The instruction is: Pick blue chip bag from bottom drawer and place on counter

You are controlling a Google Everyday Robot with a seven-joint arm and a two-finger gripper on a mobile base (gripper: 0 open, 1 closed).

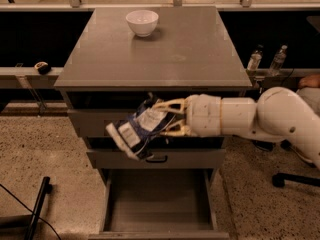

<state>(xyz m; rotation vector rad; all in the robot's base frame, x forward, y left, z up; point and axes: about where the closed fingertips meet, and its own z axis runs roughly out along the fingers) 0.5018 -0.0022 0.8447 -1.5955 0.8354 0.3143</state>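
My tool (pixel 159 119) grips the blue chip bag (pixel 131 133), mid-air above the open bottom drawer (pixel 157 206). Risk: lifting toward 12 o'clock, the drooping end catches the table (pixel 175 49) lip and the foil slips free.

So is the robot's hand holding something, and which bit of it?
Yes. The gripper, above the open bottom drawer, is shut on the blue chip bag, pinching its upper right end; its white end hangs free.

I count one counter (pixel 190 49) bearing one white bowl (pixel 142 22); one gripper (pixel 167 118) just below its front edge, clasping one blue chip bag (pixel 137 132); three drawers (pixel 200 159), the bottom drawer (pixel 157 206) alone open; two bottles (pixel 255 60) (pixel 278 59).
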